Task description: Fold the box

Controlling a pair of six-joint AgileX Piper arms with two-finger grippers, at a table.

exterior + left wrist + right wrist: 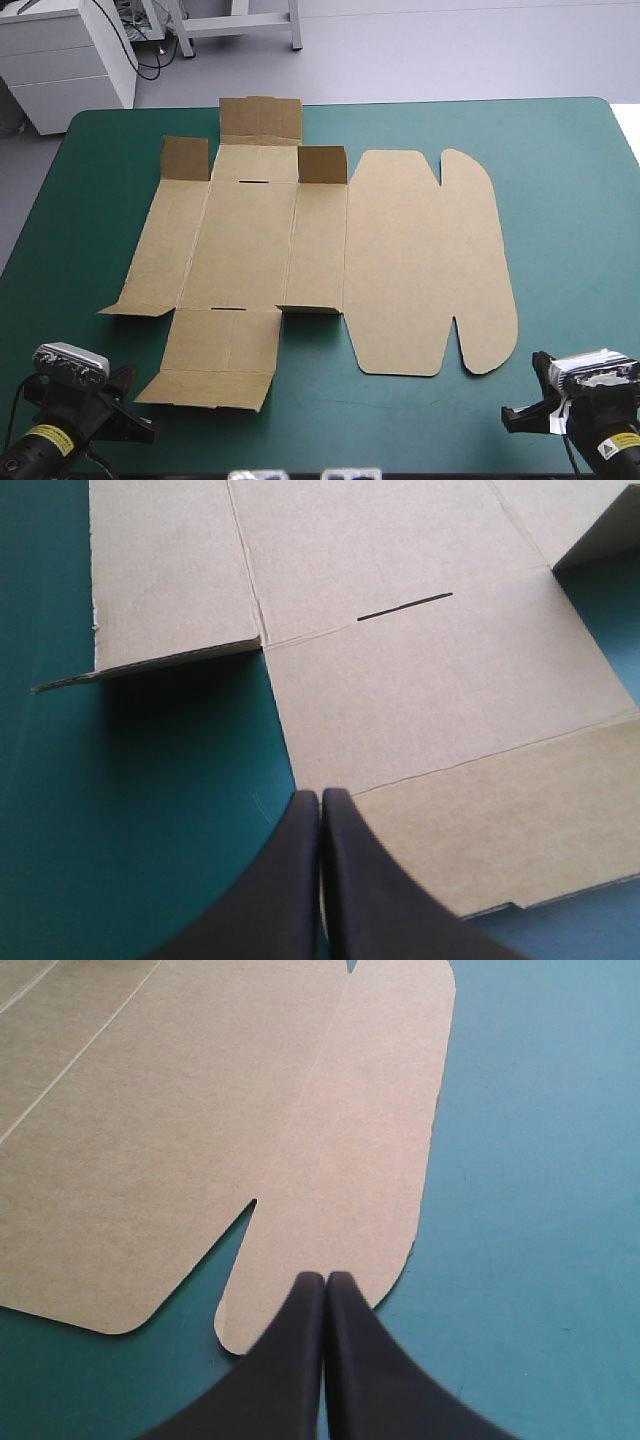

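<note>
Box of flat brown cut board (320,250) is lying spread out in the middle of the table with the teal-green cover (560,200). Three small flaps (322,165) at its far side are standing up. The left gripper (321,795), two black fingers pressed together, is sitting near the box's near left corner. The right gripper (326,1278), its fingers pressed together too, is sitting near the rounded near right corner.

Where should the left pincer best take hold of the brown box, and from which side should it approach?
Grip the small corner tab at the box's near left corner. It stands slightly off the teal-green cover, so a finger could likely slide under; most panels lie flat. Approach low from the near left, after opening the left pincer, now shut.
</note>
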